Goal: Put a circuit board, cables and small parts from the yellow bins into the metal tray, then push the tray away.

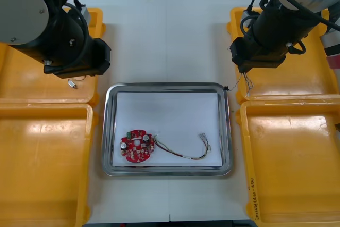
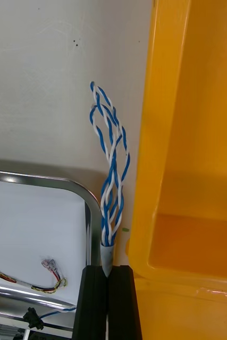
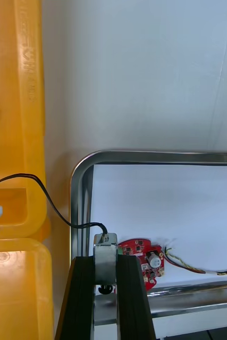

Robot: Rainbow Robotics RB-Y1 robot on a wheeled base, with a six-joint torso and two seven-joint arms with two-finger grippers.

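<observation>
Off the metal tray's (image 1: 169,85) 2 o'clock corner, between rim and right yellow bin (image 1: 289,82), right gripper (image 2: 109,271) pinches the twisted blue and white cable (image 2: 113,175) by its middle; long axis runs straight on from the fingers, looped free end pointing away. Toward 10 o'clock, left gripper (image 3: 106,260) clamps a small metal part (image 3: 106,248) on a black cable (image 3: 49,202). Loading step, I judge: circuit board (image 1: 138,145) and red and yellow cable (image 1: 183,151) already lie inside; next calls for carrying both loads over the white floor before release.
</observation>
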